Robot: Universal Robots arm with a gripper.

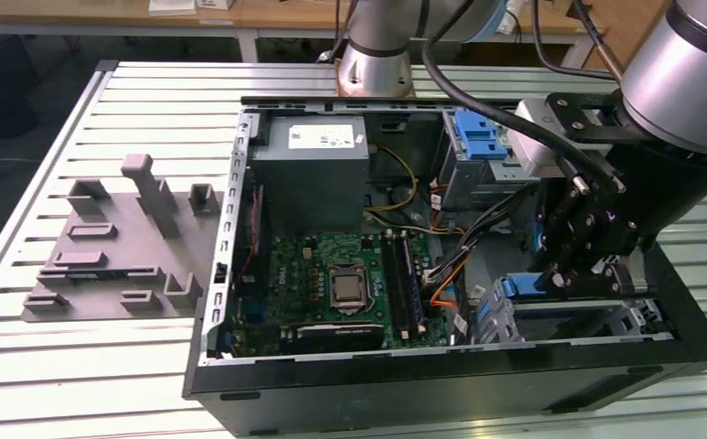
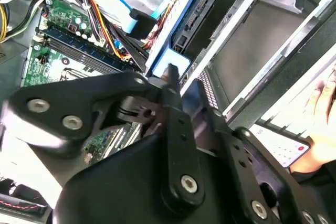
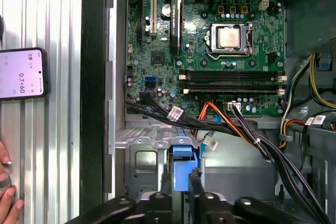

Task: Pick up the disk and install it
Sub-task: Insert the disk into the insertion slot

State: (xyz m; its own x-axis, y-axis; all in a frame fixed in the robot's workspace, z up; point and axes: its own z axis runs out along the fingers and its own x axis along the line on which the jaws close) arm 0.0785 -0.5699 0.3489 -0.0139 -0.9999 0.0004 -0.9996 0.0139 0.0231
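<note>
My end effector (image 3: 181, 181) is closing to grip the disk (image 3: 184, 158) by its blue edge, where it sits, I judge, in the drive cage (image 3: 142, 163).

A slatted metal table (image 1: 109, 110) carries an open black computer case (image 1: 451, 389), with a grey moulded block (image 1: 115, 242) lying to the exterior view's left of it. In the first wrist view a phone (image 3: 21, 73) lies beside the case, and a hand (image 3: 6, 195) perhaps rests nearby.
</note>
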